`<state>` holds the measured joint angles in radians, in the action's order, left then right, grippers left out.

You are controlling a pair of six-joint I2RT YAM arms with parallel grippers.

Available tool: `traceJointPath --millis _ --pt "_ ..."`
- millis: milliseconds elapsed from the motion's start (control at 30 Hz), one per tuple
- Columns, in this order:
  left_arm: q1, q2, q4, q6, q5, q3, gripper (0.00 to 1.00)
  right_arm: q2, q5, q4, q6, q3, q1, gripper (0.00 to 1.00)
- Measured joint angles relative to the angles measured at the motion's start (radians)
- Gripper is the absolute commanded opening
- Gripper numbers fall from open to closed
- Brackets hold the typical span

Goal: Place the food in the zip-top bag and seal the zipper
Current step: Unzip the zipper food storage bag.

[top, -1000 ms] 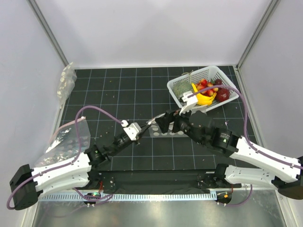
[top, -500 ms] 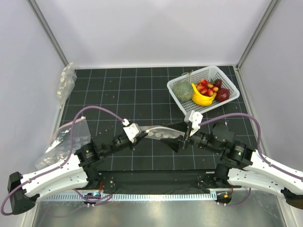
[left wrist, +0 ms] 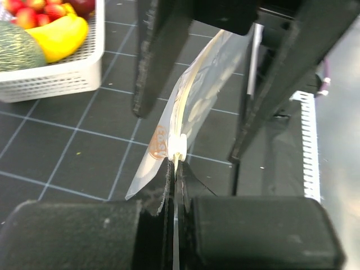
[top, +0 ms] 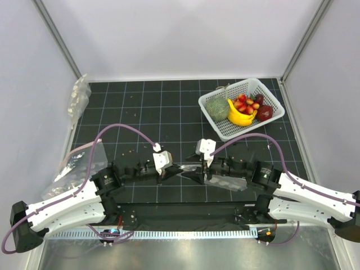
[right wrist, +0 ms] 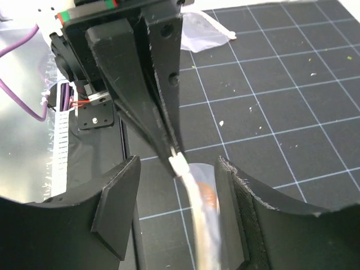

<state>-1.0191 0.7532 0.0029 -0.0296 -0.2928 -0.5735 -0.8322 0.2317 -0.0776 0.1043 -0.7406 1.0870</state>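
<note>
left gripper (left wrist: pixel 175 191): clamped on zip-top bag (left wrist: pixel 209 84) at zipper (left wrist: pixel 179 147)
right gripper (right wrist: pixel 179 214): jaws apart, zipper edge between them

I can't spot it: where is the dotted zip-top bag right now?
In the top view the zip-top bag is centre front, pinched at one edge by the left gripper, the right gripper's open jaws either side of it.
</note>
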Motion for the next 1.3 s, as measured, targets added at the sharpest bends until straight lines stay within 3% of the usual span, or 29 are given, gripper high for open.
traceJointPath --millis 100,333,700,833,1000,1300 --pt "0.000 0.000 -0.001 0.005 -0.039 0.000 0.00 0.002 0.008 0.005 0.013 0.000 0.000 0.51" --pt "0.000 0.000 -0.001 0.009 -0.091 0.000 0.00 0.003 0.019 0.001 0.022 0.000 0.000 0.56" --pt "0.000 -0.027 -0.001 0.019 -0.120 0.000 0.00 0.003 0.042 -0.001 0.025 0.000 0.000 0.49" --pt "0.000 -0.038 0.000 0.020 -0.119 0.000 0.00 0.003 0.055 -0.006 0.026 0.000 0.000 0.39" --pt "0.000 -0.036 0.000 0.023 -0.118 0.000 0.00 0.003 0.080 -0.014 0.024 -0.003 0.000 0.13" --pt "0.000 -0.032 0.000 0.031 -0.118 0.000 0.00 0.001 0.085 -0.033 0.021 -0.009 0.000 0.09"
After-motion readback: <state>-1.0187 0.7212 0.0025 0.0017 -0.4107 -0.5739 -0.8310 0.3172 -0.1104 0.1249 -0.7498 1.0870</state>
